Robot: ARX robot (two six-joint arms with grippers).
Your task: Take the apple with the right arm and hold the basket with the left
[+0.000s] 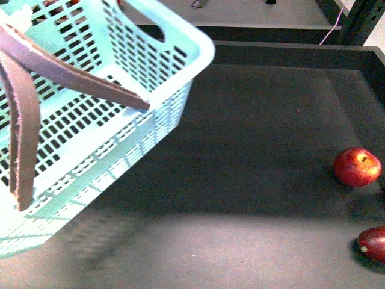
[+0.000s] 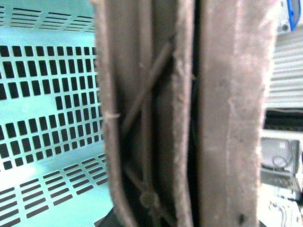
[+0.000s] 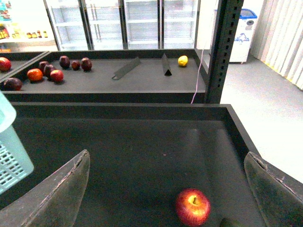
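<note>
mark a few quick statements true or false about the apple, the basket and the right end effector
1. The apple rests on the dark table. True.
2. The right end effector is shut on the apple. False: it is open and empty, with the apple lying on the table ahead of it.
3. A darker maroon fruit lies near the apple without touching it. True.
4. The basket has aqua handles. False: its handles are brown; only the slotted walls are aqua.
</note>
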